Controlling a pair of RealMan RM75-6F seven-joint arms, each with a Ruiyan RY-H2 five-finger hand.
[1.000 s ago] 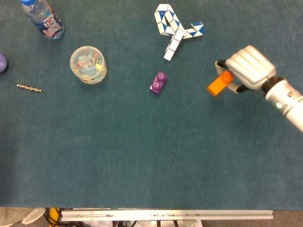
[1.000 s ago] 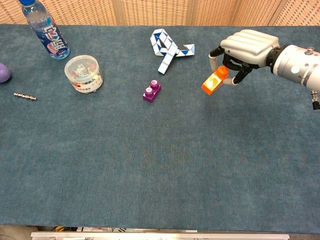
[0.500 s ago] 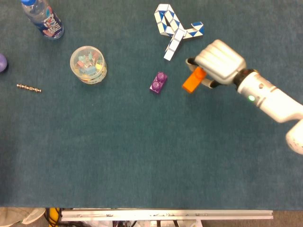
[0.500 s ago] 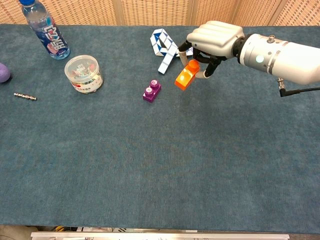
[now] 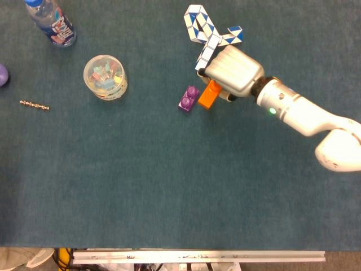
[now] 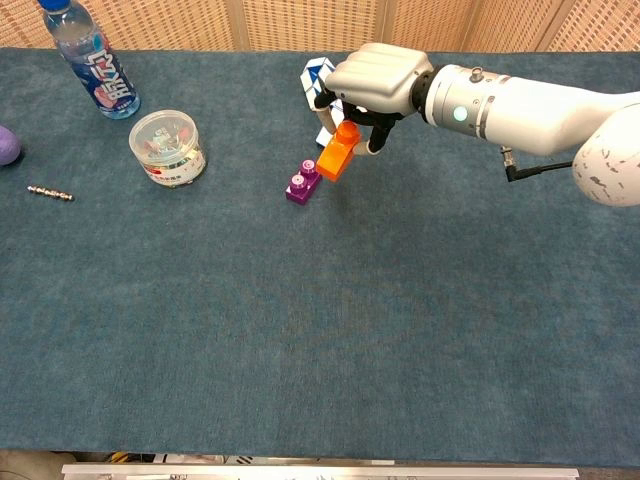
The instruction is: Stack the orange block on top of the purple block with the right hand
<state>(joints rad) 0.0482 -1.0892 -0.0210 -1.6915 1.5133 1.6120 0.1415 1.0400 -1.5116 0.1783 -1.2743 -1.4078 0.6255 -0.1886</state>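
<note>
Teal cloth is covering the counter (image 5: 169, 186), and at its far left edge we are seeing a purple ball (image 5: 3, 74) and a small beaded chain (image 5: 34, 104). Behind them a water bottle (image 5: 52, 21) is standing near the back corner, and a round clear tub (image 5: 105, 77) of pastel bits is standing beside it. Near the middle the purple block (image 5: 189, 98) is resting on the cloth. Just to its right, our right hand (image 5: 232, 70) is gripping the orange block (image 5: 208, 94), tilted and raised, its lower end close beside the purple one; whether they are touching we cannot tell. A blue and white twist puzzle (image 5: 203, 31) is lying behind the hand. Our left hand is showing in neither view.
</note>
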